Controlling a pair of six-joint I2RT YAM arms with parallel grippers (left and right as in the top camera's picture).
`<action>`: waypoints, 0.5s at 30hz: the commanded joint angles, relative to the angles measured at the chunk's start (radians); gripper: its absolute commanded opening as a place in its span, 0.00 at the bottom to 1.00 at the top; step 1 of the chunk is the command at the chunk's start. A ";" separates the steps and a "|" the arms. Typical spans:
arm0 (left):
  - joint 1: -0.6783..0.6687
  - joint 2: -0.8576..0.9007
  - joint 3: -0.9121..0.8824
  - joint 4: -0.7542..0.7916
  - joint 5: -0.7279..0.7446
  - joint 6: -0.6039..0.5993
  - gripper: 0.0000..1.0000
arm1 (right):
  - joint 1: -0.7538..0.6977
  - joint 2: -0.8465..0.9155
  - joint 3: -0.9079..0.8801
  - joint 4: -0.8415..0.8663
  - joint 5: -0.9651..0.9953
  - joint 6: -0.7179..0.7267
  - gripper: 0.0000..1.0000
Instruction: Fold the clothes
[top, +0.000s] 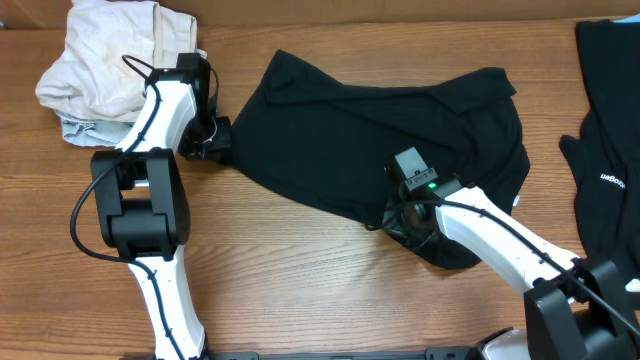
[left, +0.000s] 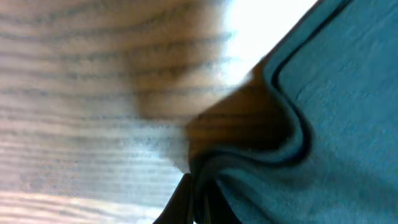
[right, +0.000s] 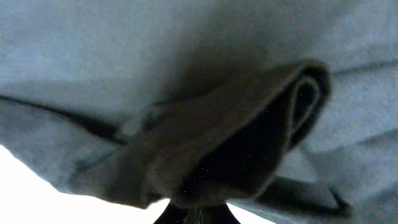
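Overhead view: a black T-shirt (top: 380, 120) lies rumpled in the middle of a wooden table (top: 300, 290). The left gripper (top: 218, 140) sits at the shirt's left edge, and the right gripper (top: 405, 215) at its lower right edge. A heap of pale garments (top: 110, 60) lies at the top left, and a second black garment (top: 610, 100) lies along the right edge. Left wrist view: the shirt's stitched hem (left: 292, 130) curves across the wood and bunches at the bottom, where the left fingers are pinched together on it. Right wrist view: a rolled fold (right: 249, 137) of the shirt rises from the bottom edge, with the right jaws clamped on its base.
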 joint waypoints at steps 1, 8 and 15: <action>-0.003 0.010 0.060 -0.056 -0.006 0.028 0.04 | -0.008 -0.027 0.030 -0.060 0.018 0.034 0.04; 0.000 0.008 0.336 -0.271 -0.006 0.042 0.04 | -0.060 -0.219 0.239 -0.346 0.071 0.041 0.04; 0.000 0.008 0.631 -0.468 -0.006 0.092 0.04 | -0.102 -0.390 0.393 -0.644 0.070 0.043 0.04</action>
